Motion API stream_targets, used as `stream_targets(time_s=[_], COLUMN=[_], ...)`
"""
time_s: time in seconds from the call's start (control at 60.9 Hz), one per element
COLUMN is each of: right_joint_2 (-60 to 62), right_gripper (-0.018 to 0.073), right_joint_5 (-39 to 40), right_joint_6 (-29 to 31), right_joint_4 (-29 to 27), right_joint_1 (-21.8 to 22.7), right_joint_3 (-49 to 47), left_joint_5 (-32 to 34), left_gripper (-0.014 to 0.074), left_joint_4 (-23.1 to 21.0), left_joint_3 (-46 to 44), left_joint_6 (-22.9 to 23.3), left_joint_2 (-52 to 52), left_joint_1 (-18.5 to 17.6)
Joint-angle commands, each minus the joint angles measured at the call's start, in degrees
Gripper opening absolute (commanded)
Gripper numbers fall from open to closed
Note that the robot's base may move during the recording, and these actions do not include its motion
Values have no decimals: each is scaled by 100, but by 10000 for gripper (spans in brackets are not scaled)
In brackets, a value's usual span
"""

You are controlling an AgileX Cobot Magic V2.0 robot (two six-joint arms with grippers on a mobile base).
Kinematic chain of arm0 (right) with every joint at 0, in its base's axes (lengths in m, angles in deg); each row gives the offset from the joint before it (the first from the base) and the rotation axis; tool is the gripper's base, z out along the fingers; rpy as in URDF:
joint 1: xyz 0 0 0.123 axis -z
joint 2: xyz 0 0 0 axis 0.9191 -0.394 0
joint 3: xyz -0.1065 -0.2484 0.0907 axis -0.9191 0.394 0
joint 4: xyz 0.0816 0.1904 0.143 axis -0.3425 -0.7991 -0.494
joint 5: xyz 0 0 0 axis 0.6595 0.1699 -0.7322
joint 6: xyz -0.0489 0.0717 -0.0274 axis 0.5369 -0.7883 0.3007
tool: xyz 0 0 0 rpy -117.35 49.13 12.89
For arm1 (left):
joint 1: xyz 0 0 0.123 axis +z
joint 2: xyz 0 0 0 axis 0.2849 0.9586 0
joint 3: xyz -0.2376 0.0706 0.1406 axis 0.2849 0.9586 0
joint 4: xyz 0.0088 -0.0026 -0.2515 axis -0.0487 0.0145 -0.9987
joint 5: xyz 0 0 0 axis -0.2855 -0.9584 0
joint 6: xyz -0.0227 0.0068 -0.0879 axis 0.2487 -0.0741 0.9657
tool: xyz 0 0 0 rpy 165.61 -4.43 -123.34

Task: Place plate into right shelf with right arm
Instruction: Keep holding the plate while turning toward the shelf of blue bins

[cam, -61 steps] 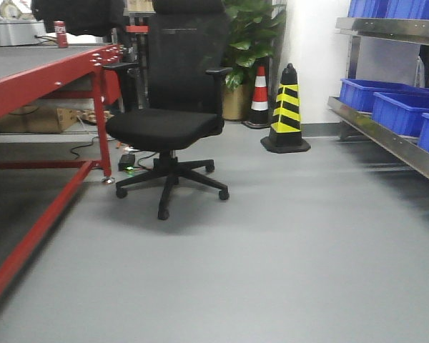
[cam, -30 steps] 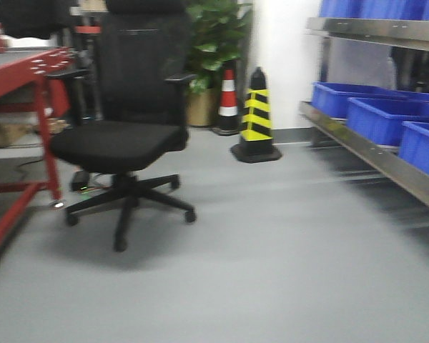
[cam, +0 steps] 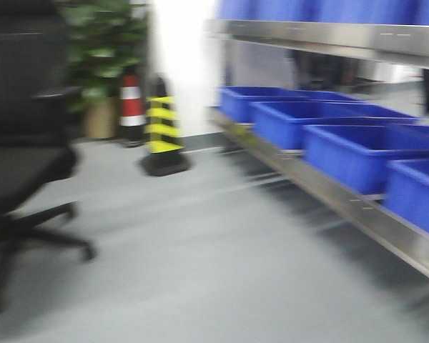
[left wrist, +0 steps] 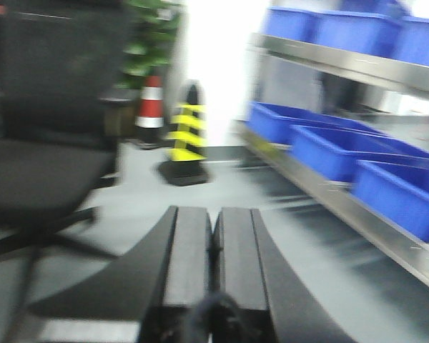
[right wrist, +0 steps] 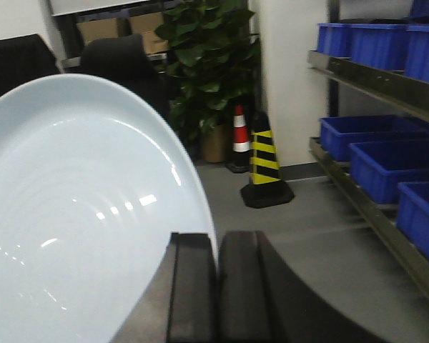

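In the right wrist view a large white plate fills the left half, held upright on its edge. My right gripper is shut on the plate's rim, one finger on each face. The right shelf is a steel rack along the right side, with blue bins on its lower tier and more above; the shelf also runs along the right in the right wrist view. My left gripper is shut with nothing in it, above the grey floor. The front view shows neither arm.
A black office chair stands at the left. A yellow-black cone and a red-white cone stand by the white wall, beside a potted plant. Grey floor lies between the chair and the shelf.
The front view has swung to the right: the red table left the frame, the chair slid to the left edge, and the shelf with its bins came much nearer.
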Motion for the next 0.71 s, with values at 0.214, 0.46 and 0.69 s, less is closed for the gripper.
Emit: stream_targets(time_s=[0.214, 0.46, 0.69], right_joint_2=[-39, -39, -39], right_gripper=[56, 56, 56], right_joint_5=[563, 568, 568], right_joint_6=[12, 12, 12], right_joint_4=[110, 110, 110], right_joint_1=[3, 3, 3], right_joint_3=[-173, -173, -173], left_joint_5=[509, 509, 509], left_gripper=[-47, -47, -47], left_joint_4=[1, 1, 1], left_joint_3=[40, 40, 40], left_joint_6=[34, 34, 34], left_joint_2=[-62, -62, -62], left_joint_1=[4, 4, 4])
